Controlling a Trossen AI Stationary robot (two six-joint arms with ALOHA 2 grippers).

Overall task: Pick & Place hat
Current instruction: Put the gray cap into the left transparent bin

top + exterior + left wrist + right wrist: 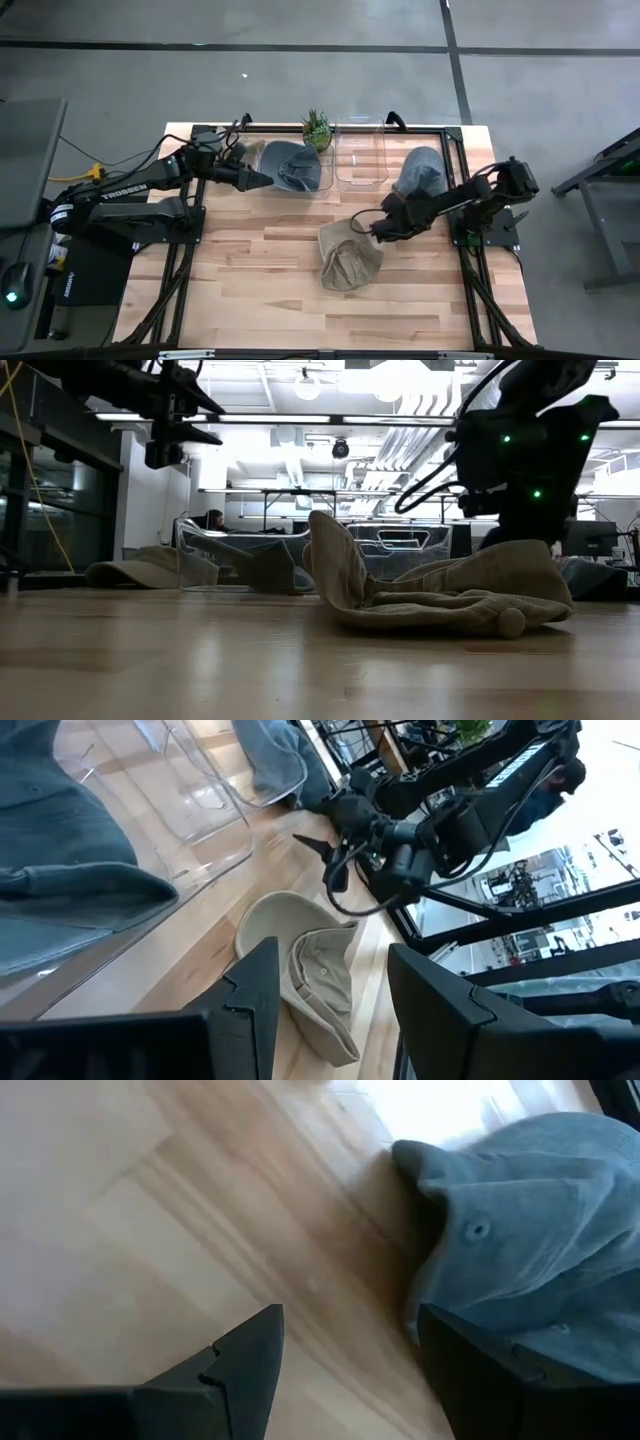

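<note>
A beige bucket hat (348, 260) lies crumpled on the wooden table near its middle, one side of its brim standing up (335, 560); it also shows in the left wrist view (315, 970). My right gripper (366, 226) hovers open beside a blue-grey hat on the right; between its fingers (350, 1360) only bare wood shows. My left gripper (262, 180) is open (330, 990), held off the table beside a clear bin holding a blue-grey hat (300, 168).
A second clear bin (362, 160) stands at the far edge, with another blue-grey hat (420, 172) to its right. A small green plant (318, 128) sits between the two bins, and a tan hat (150, 568) sits at the far left. Bare wood (250, 280) spreads toward the near edge.
</note>
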